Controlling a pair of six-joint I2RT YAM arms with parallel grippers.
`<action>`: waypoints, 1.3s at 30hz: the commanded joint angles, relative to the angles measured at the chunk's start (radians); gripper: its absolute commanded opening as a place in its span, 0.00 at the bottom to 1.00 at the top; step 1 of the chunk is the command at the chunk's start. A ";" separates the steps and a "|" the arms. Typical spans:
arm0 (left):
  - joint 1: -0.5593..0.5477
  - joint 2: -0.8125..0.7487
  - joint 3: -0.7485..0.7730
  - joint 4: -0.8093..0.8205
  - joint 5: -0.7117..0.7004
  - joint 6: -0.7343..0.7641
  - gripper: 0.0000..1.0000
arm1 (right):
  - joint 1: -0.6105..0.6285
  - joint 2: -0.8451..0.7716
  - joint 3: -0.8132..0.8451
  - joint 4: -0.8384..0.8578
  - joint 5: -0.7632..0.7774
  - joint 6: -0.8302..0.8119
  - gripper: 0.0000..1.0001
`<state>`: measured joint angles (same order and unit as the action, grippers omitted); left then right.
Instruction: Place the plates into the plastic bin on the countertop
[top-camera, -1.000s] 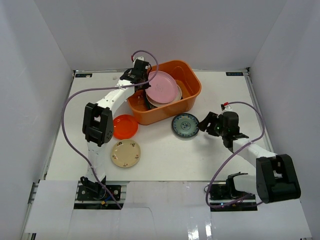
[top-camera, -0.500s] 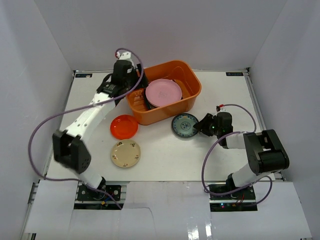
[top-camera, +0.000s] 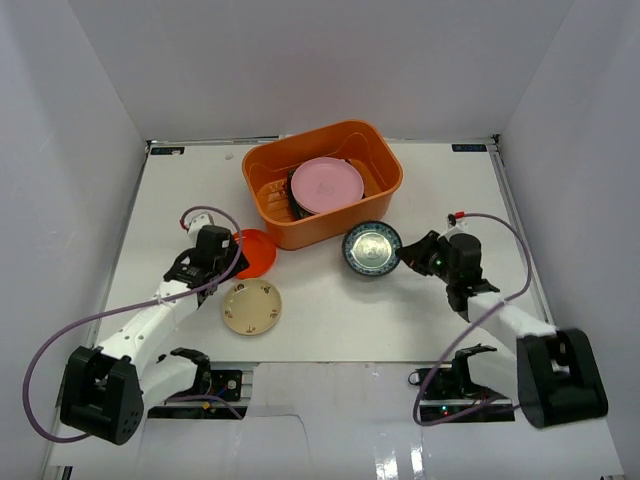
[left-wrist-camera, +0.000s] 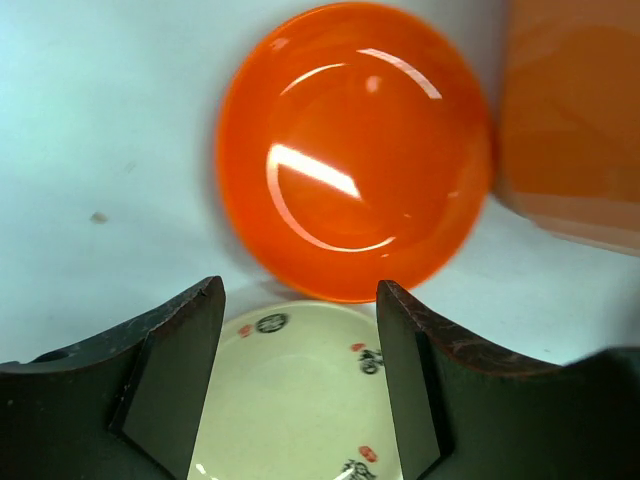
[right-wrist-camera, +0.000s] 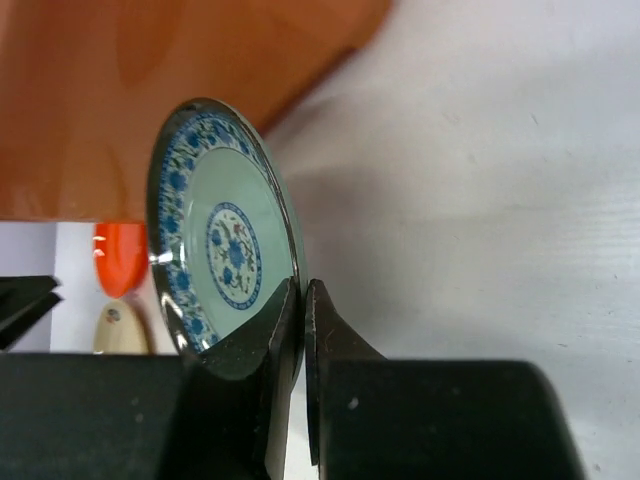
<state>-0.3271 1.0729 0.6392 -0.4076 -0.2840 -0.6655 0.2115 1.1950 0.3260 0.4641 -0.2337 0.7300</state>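
Comparing against a second earlier, found the white worktop and the orange plastic bin unmoved, the bin at far centre. Recorded the left arm withdrawn from the bin's left rim and now low over the near-left worktop. Noted the right arm little shifted, right of centre. Found the pink plate, previously tilted at the bin, lying flat inside it atop darker plates. Found the blue-green patterned plate tipped up from its earlier flat lie, just in front of the bin's near wall. Found the red-orange plate and the beige plate with small motifs unchanged on the worktop, left of centre, near each other. Observed the left fingers spread wide, gripping nothing, hovering where those two plates lie closest. Observed the right fingers pinched onto the rim of the blue-green patterned plate.

Unable to count the darker plates, with only dark edges showing. Noted part of the red-orange plate covered by the left arm from above. Unable to tell whether the tipped plate's lower edge touches the worktop. Found the bin blurred and cut off in both wrist views.
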 joint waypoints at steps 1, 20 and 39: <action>0.037 -0.099 -0.048 0.068 -0.110 -0.127 0.73 | 0.005 -0.246 0.039 -0.129 -0.012 -0.058 0.08; 0.230 0.304 -0.053 0.458 0.131 -0.109 0.70 | 0.127 0.450 1.063 -0.418 0.005 -0.303 0.08; 0.241 0.210 -0.119 0.451 0.052 -0.161 0.00 | 0.215 0.652 1.228 -0.506 0.039 -0.331 0.74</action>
<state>-0.0818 1.3880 0.5453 0.1158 -0.2028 -0.8215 0.4171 1.9526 1.5532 -0.0765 -0.1970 0.4168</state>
